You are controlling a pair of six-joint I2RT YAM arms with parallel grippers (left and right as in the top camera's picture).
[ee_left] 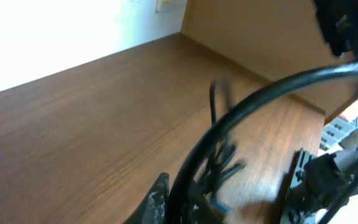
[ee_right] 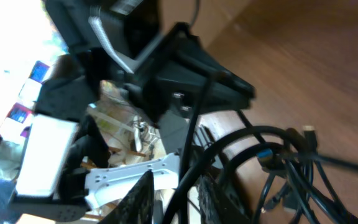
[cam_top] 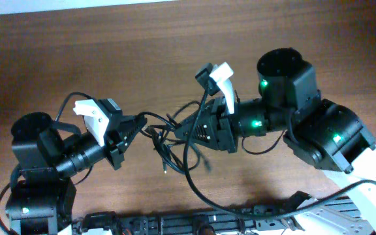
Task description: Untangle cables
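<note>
The cables (cam_top: 165, 138) hung as one loose black tangle above the brown wooden bench (cam_top: 109, 46), and everything else sat around that tangle. The left tool (cam_top: 138, 124) reached in from the tangle's left side, its tips right at the outer loops. Seen from the right wrist, that tool (ee_right: 244, 91) narrowed to a closed wedge with a thin strand leaving its point. The fingers looked pressed together on a strand of the cables, though the left wrist view was too blurred to confirm the pinch.

The right tool (cam_top: 175, 132) came in from the opposite side of the tangle, its dark fingers at the nearest loops. In its own camera the right tool (ee_right: 176, 190) showed two fingers standing a little apart, and the cables (ee_right: 291, 165) spread just beyond them in several overlapping curves. One strand ended in a small plug (ee_right: 308, 130) at the tangle's far edge, and a blue-tipped connector (ee_right: 264, 155) sat among the loops.

From above, a loose end (cam_top: 165, 170) trailed out of the tangle on the side toward the arms' bases. A thick black wire (cam_top: 189, 163) from the right arm arched past the tangle's right side. In the left wrist view a thick black wire (ee_left: 241, 112) swept across as a heavy arc. The cables (ee_left: 219, 168) were only a dark smear behind it above the bench (ee_left: 73, 124).
</note>
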